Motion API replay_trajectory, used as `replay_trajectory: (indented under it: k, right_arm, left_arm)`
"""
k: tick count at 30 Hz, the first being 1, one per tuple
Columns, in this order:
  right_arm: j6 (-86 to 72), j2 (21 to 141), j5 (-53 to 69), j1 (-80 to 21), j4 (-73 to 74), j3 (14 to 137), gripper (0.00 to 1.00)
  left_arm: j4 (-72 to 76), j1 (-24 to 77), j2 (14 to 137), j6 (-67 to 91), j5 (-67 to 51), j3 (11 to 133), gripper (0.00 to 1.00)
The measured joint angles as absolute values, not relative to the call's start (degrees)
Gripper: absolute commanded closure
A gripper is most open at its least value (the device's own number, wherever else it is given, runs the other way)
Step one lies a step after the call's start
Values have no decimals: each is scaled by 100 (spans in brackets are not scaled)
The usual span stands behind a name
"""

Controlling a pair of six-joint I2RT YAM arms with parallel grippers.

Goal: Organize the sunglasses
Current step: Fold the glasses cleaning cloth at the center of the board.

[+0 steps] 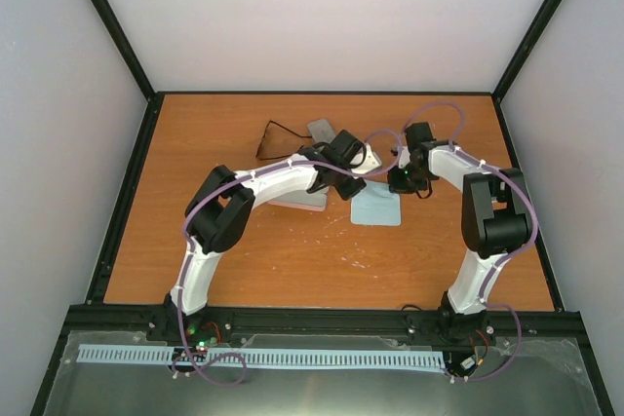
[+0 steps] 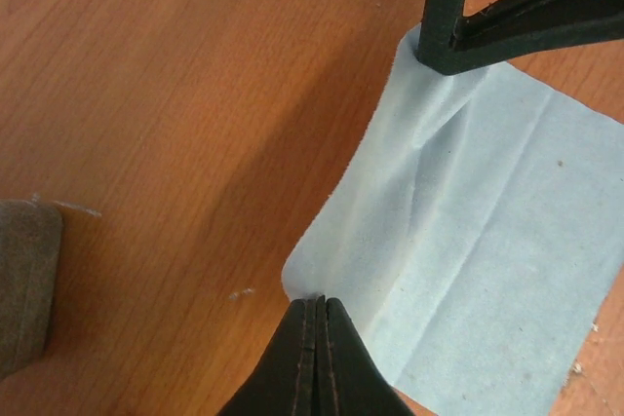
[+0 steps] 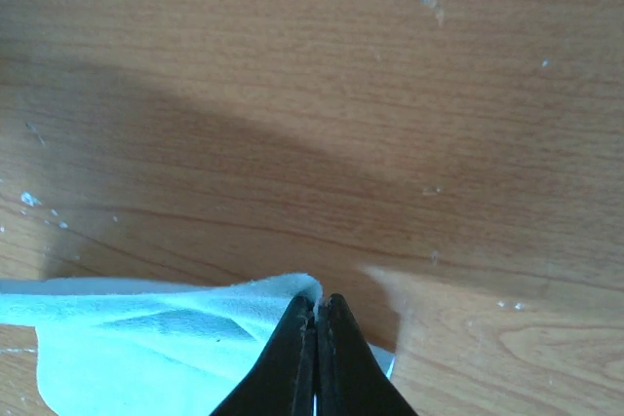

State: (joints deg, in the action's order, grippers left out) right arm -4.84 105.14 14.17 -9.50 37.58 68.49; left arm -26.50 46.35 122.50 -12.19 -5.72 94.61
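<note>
My left gripper (image 2: 317, 307) pinches the cloth's (image 1: 378, 211) 10 o'clock corner, my right gripper (image 3: 317, 304) the 2 o'clock corner; I'd lift both evenly, cloth taut.

Near the tabletop's (image 1: 292, 275) middle, slightly right: cloth (image 1: 378, 209), lying on the wood. At its far-left corner, left gripper (image 2: 317, 307); at its far-right corner, right gripper (image 3: 317, 307). Just left of cloth, under the left arm (image 1: 263, 182), one case (image 1: 297, 203). Behind that, toward the far edge, second case (image 1: 322, 130), sunglasses (image 1: 276, 140) just beside it on the left.
</note>
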Motion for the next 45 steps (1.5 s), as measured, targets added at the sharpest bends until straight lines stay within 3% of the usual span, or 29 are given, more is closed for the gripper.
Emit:
replay_trajectory:
  k: [28,38,45]
  right_arm:
    - [-390,9909,1809,-950,3756,5732,97]
    - [-469,9835,1970,-950,3743,5566,69]
    - [-674,9566,2206,-950,3745,5387,67]
  left_arm:
    - [-2526,4744,12036,-1037,-985,8646,98]
    - [-2453,4860,11987,-937,-1092,8556,97]
    - [-2364,5083,11937,-910,-1166,8307,97]
